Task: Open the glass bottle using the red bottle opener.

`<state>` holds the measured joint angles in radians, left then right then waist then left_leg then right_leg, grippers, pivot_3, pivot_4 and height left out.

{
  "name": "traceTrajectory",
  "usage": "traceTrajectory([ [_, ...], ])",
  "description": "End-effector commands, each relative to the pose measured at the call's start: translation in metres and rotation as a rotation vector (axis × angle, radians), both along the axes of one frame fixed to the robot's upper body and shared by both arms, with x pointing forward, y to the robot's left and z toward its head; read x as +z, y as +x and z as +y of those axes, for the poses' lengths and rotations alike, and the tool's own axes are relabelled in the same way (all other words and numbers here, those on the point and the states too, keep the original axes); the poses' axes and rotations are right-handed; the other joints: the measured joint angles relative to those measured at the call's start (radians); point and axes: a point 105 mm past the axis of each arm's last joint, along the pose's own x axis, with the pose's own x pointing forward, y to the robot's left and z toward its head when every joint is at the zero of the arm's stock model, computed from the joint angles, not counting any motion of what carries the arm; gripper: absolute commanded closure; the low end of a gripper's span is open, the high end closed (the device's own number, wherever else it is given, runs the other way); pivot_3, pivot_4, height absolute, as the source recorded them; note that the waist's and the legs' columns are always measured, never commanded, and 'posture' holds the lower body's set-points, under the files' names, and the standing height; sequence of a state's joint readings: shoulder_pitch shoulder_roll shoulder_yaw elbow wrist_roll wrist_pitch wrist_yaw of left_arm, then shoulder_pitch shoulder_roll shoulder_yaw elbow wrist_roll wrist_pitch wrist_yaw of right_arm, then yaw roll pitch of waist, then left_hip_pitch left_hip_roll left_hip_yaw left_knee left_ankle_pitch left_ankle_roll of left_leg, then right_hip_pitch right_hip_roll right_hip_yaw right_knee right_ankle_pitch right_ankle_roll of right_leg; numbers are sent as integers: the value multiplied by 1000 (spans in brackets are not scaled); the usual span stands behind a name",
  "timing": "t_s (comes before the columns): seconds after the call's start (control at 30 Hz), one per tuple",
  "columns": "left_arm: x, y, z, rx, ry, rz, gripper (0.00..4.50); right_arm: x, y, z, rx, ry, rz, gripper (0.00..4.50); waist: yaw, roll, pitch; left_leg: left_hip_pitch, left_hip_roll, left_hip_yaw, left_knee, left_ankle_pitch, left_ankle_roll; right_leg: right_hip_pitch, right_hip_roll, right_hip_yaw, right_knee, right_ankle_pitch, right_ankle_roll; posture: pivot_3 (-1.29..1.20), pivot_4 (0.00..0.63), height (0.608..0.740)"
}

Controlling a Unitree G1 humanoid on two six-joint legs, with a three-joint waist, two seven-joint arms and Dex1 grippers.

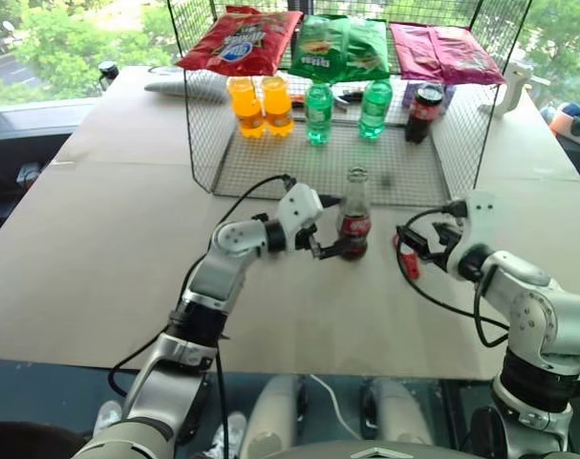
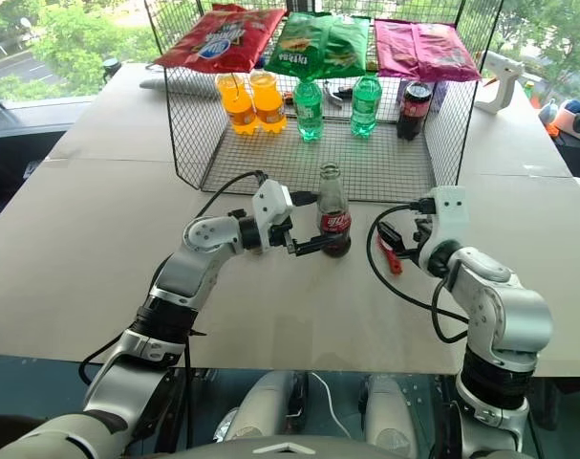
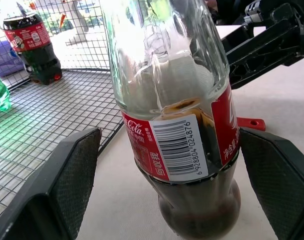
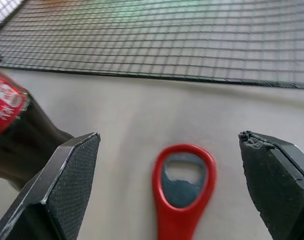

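left gripper (image 3: pixel 172 190) jaws sitting wide open around glass bottle (image 1: pixel 354 225), not touching | right gripper (image 4: pixel 172 187) jaws gaping over red bottle opener (image 4: pixel 183 187) lying on tabletop (image 1: pixel 127 249)

We see the glass bottle (image 1: pixel 354 222) standing upright on the desk (image 1: pixel 108 239), just in front of a wire rack (image 1: pixel 328 167). The left end effector (image 1: pixel 326 247) flanks the bottle's lower part, fingers on either side. To the bottle's right, the red bottle opener (image 4: pixel 182 187) lies flat on the desk between the right end effector's (image 4: pixel 179 187) spread fingers.
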<state>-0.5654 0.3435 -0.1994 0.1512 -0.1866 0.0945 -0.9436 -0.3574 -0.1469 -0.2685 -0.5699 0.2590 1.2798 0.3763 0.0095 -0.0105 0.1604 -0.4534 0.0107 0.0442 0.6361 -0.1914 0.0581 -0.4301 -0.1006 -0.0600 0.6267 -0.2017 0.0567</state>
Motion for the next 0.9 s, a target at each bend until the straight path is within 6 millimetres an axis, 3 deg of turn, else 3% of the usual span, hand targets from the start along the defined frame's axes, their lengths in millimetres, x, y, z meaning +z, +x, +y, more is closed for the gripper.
traceTrajectory([
  [0.03, 7, -3, -3, -23, -8, -31, 61, 17, 1, 11, 32, 20, -70, 0, 0, 0, 0, 0, 0, 0, 0, 0, 0, 0, 0, 0, 0, 0, 0, 0, 150, 740],
  [0.63, 7, -13, -2, -76, -16, -17, 61, 15, -3, 6, 4, 21, -72, 0, 1, 0, 0, 1, 0, 0, 2, 0, 0, 2, 1, 1, 1, 0, 0, 0, 150, 740],
  [0.9, 18, -18, 15, -71, -97, 68, 61, 18, -11, -12, -26, -8, -110, 0, 1, 0, 0, 1, 0, 0, 2, 0, 0, 2, 1, 1, 2, 0, 0, 0, 150, 740],
])
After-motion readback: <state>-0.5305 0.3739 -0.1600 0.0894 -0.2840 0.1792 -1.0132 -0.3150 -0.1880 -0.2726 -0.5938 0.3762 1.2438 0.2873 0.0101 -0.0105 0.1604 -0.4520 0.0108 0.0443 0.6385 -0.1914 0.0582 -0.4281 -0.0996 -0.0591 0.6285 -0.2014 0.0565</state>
